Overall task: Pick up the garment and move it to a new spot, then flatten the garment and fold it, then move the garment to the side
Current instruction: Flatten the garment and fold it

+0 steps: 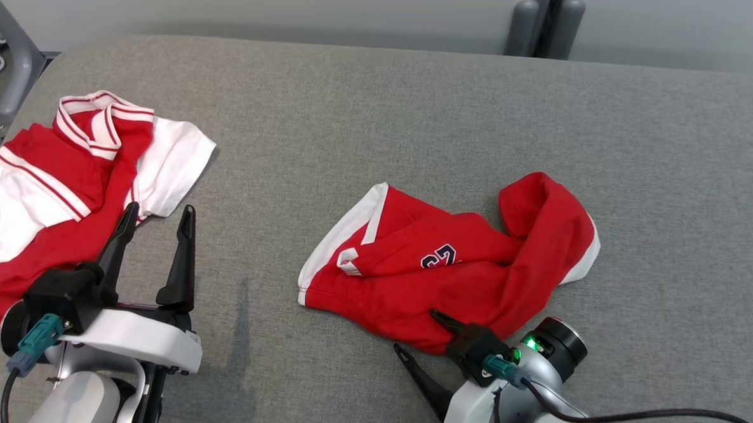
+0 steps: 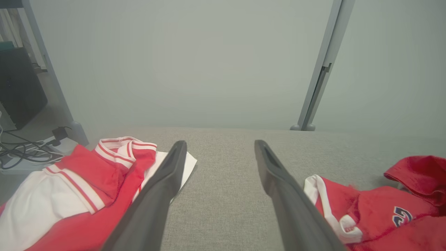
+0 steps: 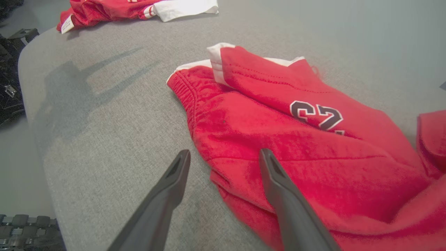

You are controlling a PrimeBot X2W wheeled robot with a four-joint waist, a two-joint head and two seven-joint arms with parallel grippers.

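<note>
Ahead of you, the grey fabric-covered table point(image 1: 381, 110) runs wide across the head view. Over on your left, a crumpled red-and-white shirt point(image 1: 66, 179) lies at the table's edge, its striped collar point(image 1: 97, 123) towards the far side. Beyond the far edge, two grey posts point(image 1: 523, 30) stand together against the pale wall point(image 2: 191, 62). In the left wrist view, tangled cables point(image 2: 21, 151) lie down low, near a dark box point(image 2: 17, 87).
</note>
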